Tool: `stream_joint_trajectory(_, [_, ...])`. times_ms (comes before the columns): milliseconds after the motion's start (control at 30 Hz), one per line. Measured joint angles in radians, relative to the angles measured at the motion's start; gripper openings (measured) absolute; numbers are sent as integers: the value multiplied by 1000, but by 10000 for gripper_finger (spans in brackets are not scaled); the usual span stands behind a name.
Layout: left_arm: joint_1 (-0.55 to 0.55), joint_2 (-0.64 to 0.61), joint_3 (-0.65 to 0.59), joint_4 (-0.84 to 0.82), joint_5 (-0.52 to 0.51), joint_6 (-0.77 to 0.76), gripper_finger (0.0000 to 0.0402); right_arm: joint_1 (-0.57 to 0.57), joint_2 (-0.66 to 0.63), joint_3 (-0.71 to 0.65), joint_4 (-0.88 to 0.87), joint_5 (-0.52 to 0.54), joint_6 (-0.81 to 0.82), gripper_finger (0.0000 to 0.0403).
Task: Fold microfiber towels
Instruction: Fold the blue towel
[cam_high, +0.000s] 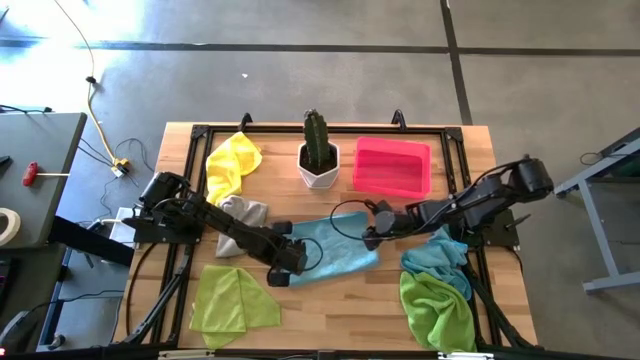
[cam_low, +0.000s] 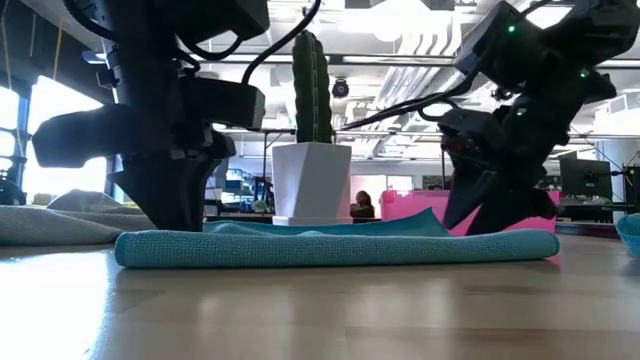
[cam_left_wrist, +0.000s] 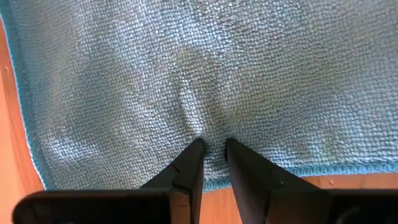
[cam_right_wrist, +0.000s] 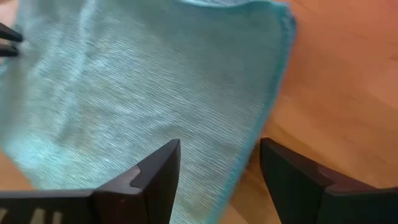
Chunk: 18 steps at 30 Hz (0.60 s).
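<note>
Two end effectors, left (cam_left_wrist: 211, 144) pinching light blue towel (cam_high: 335, 252) near its edge, right (cam_right_wrist: 217, 155) released.

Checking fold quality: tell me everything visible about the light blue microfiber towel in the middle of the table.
The light blue microfiber towel lies flat on the wooden table, centre, in front of the white cactus pot. It looks like a soft, nubby looped weave with a stitched hem. From table height it shows layers, so it appears folded over. The left gripper pinches a small pucker of cloth near one edge; the right gripper is open over the opposite edge, not holding it.
</note>
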Motion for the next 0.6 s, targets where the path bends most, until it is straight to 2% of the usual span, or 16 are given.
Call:
stream_joint_trajectory(200, [0,0,0,0,-4,25,66,14,7,0,80,-12,3,211])
stream_joint_trajectory(600, [0,0,-1,3,-8,27,66,31,38,2,100,-26,5,211])
